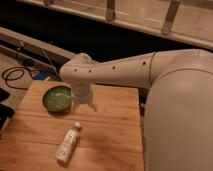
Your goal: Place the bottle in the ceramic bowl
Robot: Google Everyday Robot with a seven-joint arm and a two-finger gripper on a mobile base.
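The bottle (68, 143) is a slim white bottle with a white cap and pale label, lying on its side on the wooden table (110, 130) near the front, cap pointing away. The ceramic bowl (56, 98) is small, round and glossy green, standing at the table's back left with nothing in it. My gripper (83, 105) hangs from the white arm just right of the bowl and behind the bottle, well above the table. It holds nothing that I can see.
The large white arm (150, 70) and robot body (182, 120) fill the right side. A black cable (15, 75) lies on the floor at the left. A dark ledge and railing run along the back.
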